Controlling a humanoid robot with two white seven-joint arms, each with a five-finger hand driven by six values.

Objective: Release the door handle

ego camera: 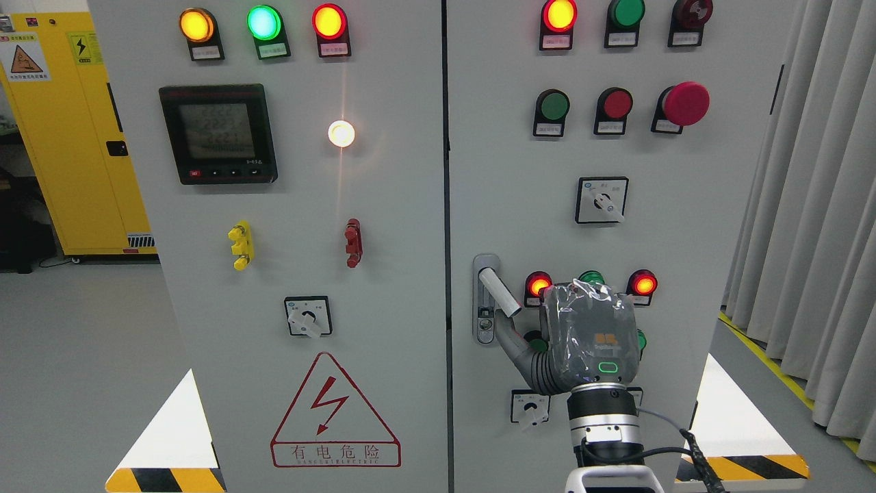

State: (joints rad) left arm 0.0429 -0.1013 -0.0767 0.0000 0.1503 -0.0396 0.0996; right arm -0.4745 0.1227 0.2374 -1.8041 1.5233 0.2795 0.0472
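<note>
We see one robot hand (pixel 571 329), the right one, its arm rising from the bottom edge right of the middle; the left arm is out of view. The door handle (pixel 498 291) sits low on the right cabinet door (pixel 684 205), close to the centre seam, its white grip tilted out from the grey lock plate (pixel 485 301). The thumb (pixel 514 346) reaches up to just under the grip; the other fingers are hidden behind the wrapped palm, so we cannot tell whether the robot hand is closed around the grip or already loosened. We judge the main risk to be a snag: if the thumb stays hooked under the grip while the arm pulls back, the handle could turn or the door could swing. A sideways withdrawal could also brush the lit lamps beside the palm. On the left door (pixel 274 239) we count three top lamps, one meter (pixel 217 133), one white lamp, and one rotary switch (pixel 308 316).
</note>
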